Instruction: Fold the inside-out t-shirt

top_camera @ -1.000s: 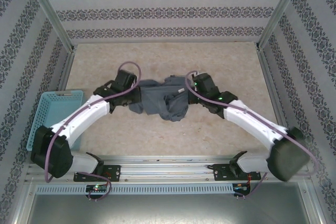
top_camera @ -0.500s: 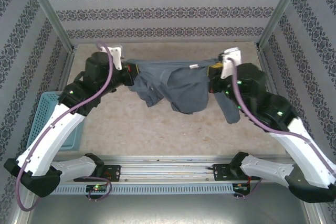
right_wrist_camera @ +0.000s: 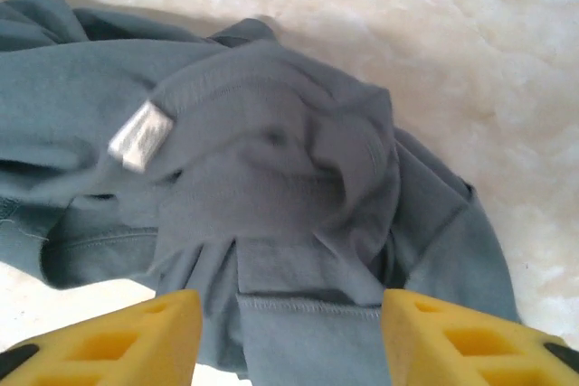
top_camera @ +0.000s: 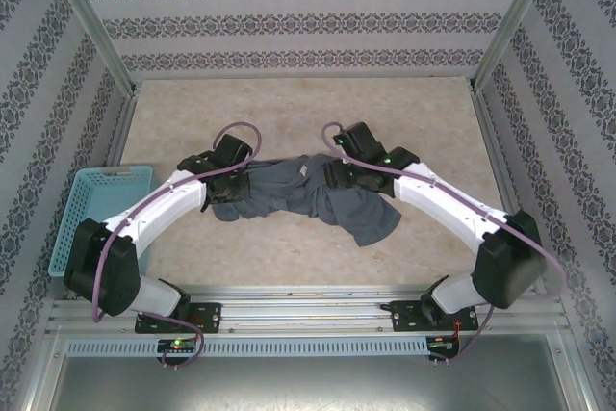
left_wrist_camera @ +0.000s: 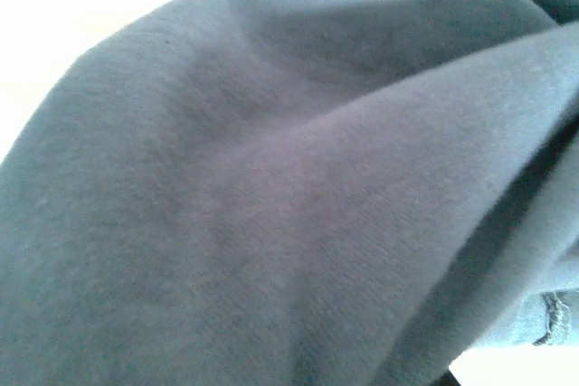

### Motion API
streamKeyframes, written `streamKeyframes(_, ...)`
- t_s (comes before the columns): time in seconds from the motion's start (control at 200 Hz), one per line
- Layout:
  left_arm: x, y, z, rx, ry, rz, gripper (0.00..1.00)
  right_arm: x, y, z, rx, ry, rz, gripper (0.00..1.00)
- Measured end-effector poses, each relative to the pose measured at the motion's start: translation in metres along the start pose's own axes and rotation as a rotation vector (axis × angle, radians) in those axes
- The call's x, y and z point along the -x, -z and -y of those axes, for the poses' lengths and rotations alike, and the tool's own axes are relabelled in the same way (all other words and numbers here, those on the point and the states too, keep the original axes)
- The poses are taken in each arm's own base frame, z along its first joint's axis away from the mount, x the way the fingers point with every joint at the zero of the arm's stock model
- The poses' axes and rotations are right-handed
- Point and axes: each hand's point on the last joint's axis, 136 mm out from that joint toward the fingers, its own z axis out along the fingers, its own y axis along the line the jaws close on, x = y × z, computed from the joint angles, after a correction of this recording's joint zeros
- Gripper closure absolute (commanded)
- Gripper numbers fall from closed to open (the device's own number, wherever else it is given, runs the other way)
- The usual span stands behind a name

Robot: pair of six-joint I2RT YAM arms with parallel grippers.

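The inside-out t-shirt (top_camera: 289, 196), dark slate-grey, lies bunched in a band across the middle of the table, one part spreading toward the near right. My left gripper (top_camera: 225, 190) is at the shirt's left end, shut on the cloth. In the left wrist view the t-shirt (left_wrist_camera: 271, 187) covers the fingers. My right gripper (top_camera: 332, 176) hangs over the shirt's right part. In the right wrist view it (right_wrist_camera: 291, 314) is open. Its yellow foam fingers (right_wrist_camera: 136, 341) stand wide apart above a hemmed fold of the t-shirt (right_wrist_camera: 271, 160). The pale neck label (right_wrist_camera: 140, 136) shows to the left.
A light-blue mesh basket (top_camera: 96, 209) stands at the table's left edge beside the left arm. The beige table (top_camera: 308, 108) has free room behind the shirt and in front of it. Patterned walls close in three sides, and a metal rail (top_camera: 308, 310) runs along the near edge.
Half a second ago both arms held the shirt stretched up in the air. Now they have come down, the shirt lies on the table, and the right gripper has opened and let go.
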Motion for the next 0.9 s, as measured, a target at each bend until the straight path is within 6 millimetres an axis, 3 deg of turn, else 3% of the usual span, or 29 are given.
streamKeyframes(0.165, 0.007, -0.002, -0.009, 0.005, 0.034, 0.012, 1.0, -0.019, 0.01, 0.029, 0.021, -0.088, 0.036, 0.34)
streamKeyframes(0.29, 0.006, -0.005, -0.007, -0.006, 0.037, 0.014, 1.0, -0.04, -0.016, 0.044, 0.023, -0.145, -0.021, 0.34)
streamKeyframes(0.4, 0.005, -0.006, -0.005, -0.022, 0.037, 0.011, 1.0, -0.054, -0.043, 0.042, 0.043, -0.164, -0.09, 0.38)
streamKeyframes(0.52, 0.006, -0.006, -0.003, -0.034, 0.038, 0.011, 1.0, -0.058, -0.061, 0.041, 0.048, -0.172, -0.131, 0.68)
streamKeyframes(0.62, 0.005, -0.005, -0.001, -0.042, 0.037, 0.01, 1.0, -0.053, -0.063, 0.042, 0.024, -0.162, -0.125, 0.97)
streamKeyframes(0.704, 0.009, 0.002, 0.0, -0.049, 0.034, 0.024, 1.0, -0.044, -0.052, 0.048, -0.027, -0.141, -0.095, 1.0)
streamKeyframes(0.764, 0.017, 0.015, 0.002, -0.063, 0.031, 0.052, 1.0, -0.034, -0.032, 0.054, -0.082, -0.115, -0.053, 1.0)
streamKeyframes(0.824, 0.03, 0.037, 0.006, -0.087, 0.028, 0.103, 1.0, -0.015, 0.0, 0.057, -0.126, -0.083, 0.031, 1.0)
streamKeyframes(0.899, 0.055, 0.078, 0.012, -0.133, 0.027, 0.213, 1.0, 0.018, 0.058, 0.055, -0.151, -0.046, 0.184, 1.0)
